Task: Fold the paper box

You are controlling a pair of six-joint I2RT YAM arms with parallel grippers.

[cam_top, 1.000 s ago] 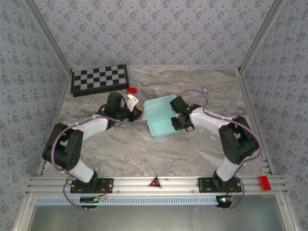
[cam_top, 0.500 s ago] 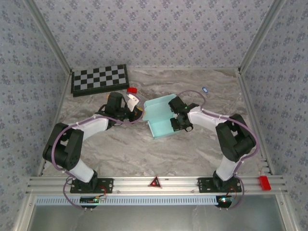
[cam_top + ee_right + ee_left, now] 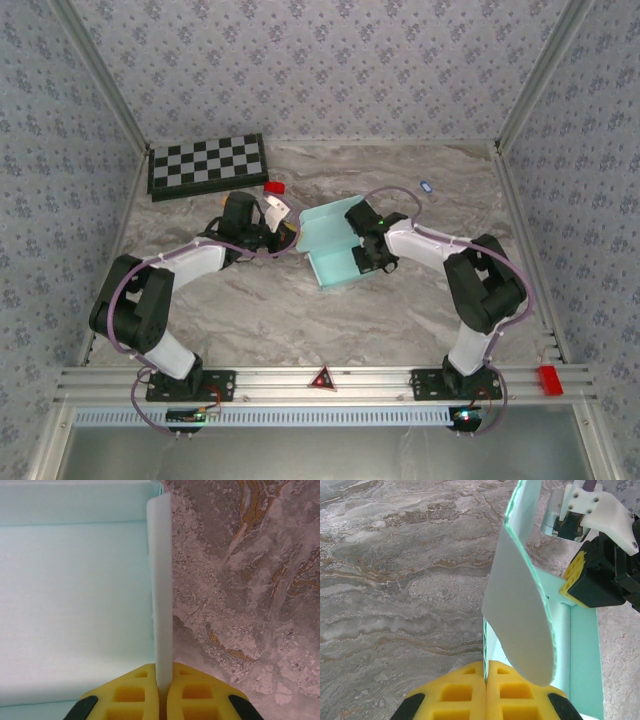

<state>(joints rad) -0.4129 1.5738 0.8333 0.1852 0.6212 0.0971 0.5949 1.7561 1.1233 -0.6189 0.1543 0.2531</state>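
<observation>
The paper box (image 3: 333, 252), pale light-blue, lies half-formed in the middle of the marble table, one panel raised at the back. My left gripper (image 3: 290, 236) is at its left side, shut on a thin upright edge of the box (image 3: 485, 645); a rounded white flap (image 3: 520, 615) curls over just right of that edge. My right gripper (image 3: 364, 256) is at the box's right side, its yellow fingers (image 3: 132, 695) shut on the upright side wall (image 3: 162, 595). The box floor (image 3: 75, 595) lies to the left of that wall.
A black-and-white checkerboard (image 3: 208, 163) lies at the back left. A small red object (image 3: 274, 187) sits near the left wrist, and a small blue-white item (image 3: 425, 185) at the back right. Patterned walls enclose the table on three sides.
My right gripper has stayed at the box's right side and shut on its wall. The left arm has stayed still, holding the box.
</observation>
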